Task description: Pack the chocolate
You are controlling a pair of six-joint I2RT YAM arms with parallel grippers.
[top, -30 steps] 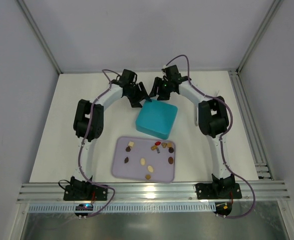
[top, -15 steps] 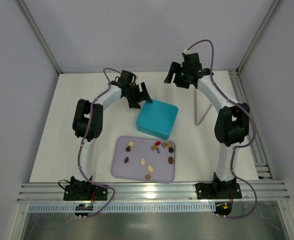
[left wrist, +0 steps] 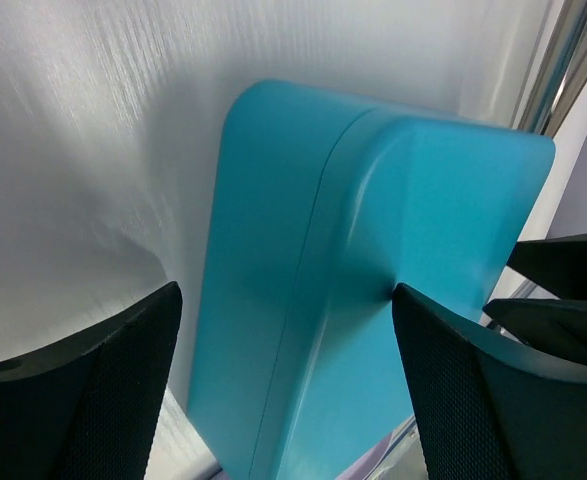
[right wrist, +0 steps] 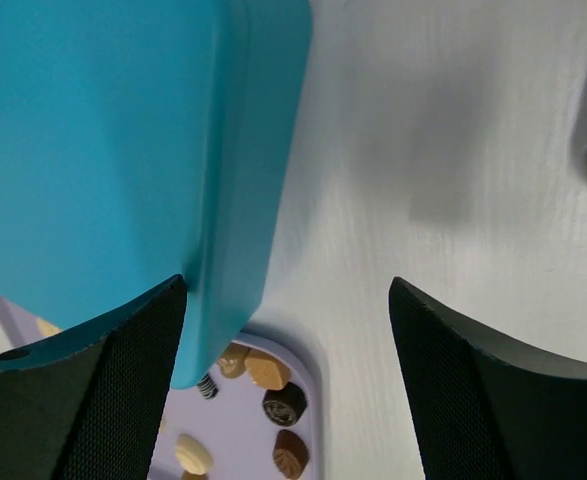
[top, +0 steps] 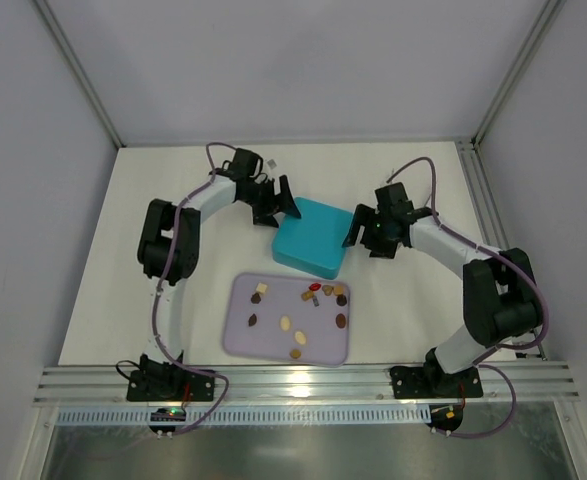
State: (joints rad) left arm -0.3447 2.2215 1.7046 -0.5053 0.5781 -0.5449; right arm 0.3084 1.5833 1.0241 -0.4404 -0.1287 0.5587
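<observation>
Teal box (top: 314, 238) lay lidded, left gripper (top: 279, 206) at its far-left corner, jaws stood open, right gripper (top: 355, 233) at its right edge, jaws likewise open, chocolates (top: 313, 300) scattered on lavender tray (top: 237, 342).

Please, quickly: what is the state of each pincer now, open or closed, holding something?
Left pincer: open, holding nothing.
Right pincer: open, holding nothing.
</observation>
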